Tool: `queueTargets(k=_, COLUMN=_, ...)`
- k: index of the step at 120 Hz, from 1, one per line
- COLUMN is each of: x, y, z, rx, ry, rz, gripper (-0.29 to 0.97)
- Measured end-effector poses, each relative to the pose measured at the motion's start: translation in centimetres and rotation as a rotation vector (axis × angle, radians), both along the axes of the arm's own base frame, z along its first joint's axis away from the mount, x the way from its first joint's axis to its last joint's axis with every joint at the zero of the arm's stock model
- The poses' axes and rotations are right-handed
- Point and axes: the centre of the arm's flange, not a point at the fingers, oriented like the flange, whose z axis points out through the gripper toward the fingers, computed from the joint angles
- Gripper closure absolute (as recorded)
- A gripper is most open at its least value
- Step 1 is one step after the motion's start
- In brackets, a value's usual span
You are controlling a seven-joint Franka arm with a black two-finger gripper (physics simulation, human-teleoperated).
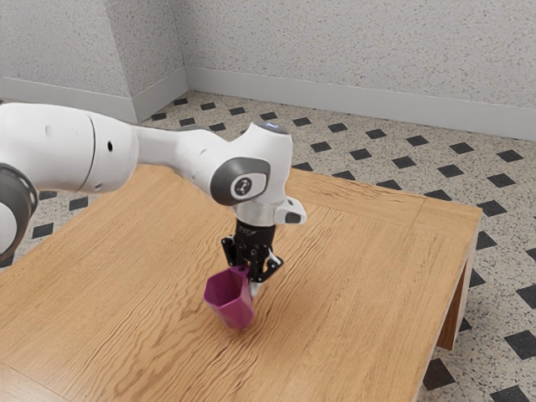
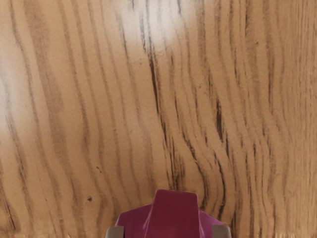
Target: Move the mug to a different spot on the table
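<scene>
A magenta mug hangs tilted from my black gripper near the middle of the wooden table. The fingers pinch its handle on the side toward the exterior view's right, so the gripper is shut on the mug. Its base is at or just above the tabletop; I cannot tell whether it touches. In the wrist view the mug sits just under the hand, with a grey fingertip showing on either side of it and bare wood grain beyond.
The table's far edge and right-hand corner border a tiled floor. Open wood lies on every side of the mug. My white arm reaches in from the exterior view's left above the table.
</scene>
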Motion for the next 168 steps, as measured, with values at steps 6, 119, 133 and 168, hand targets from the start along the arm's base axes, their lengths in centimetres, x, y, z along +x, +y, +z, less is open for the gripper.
queueTargets(k=6, x=0.0, y=0.1, z=0.2, rx=0.009, ry=0.013, rz=0.001, gripper=0.64)
queueTargets(k=119, x=3.2, y=12.4, z=-4.9, rx=0.097, ry=0.295, rz=-0.129, gripper=0.74)
queueTargets(k=133, x=3.2, y=12.7, z=-5.7, rx=0.077, ry=0.329, rz=-0.174, gripper=0.75)
queueTargets(k=168, x=4.9, y=13.8, z=-5.4, rx=0.026, ry=0.339, rz=-0.254, gripper=0.75)
